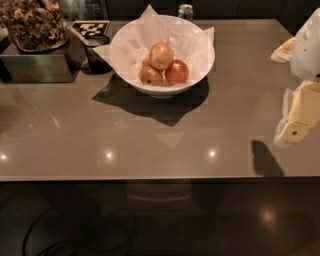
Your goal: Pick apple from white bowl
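The white bowl [199, 67] stands at the back middle of the brown table, lined with crumpled white paper that sticks up past its rim. The apple [161, 55], red-and-yellow with a pale top, lies on top of the pile in the bowl. A deeper red apple [177, 72] sits below it to the right and a yellowish-brown one [150, 76] to the left. My gripper [300, 116], pale yellow under a white arm part, hangs at the right edge of the view, well right of the bowl and apart from it. It holds nothing that shows.
A dark tray of brown clumpy food [34, 24] sits on a metal box [35, 67] at the back left. A dark cup [97, 55] and a checkered tag [91, 28] stand beside the bowl. A green can [185, 10] is behind it. The table's front edge [150, 177] runs across.
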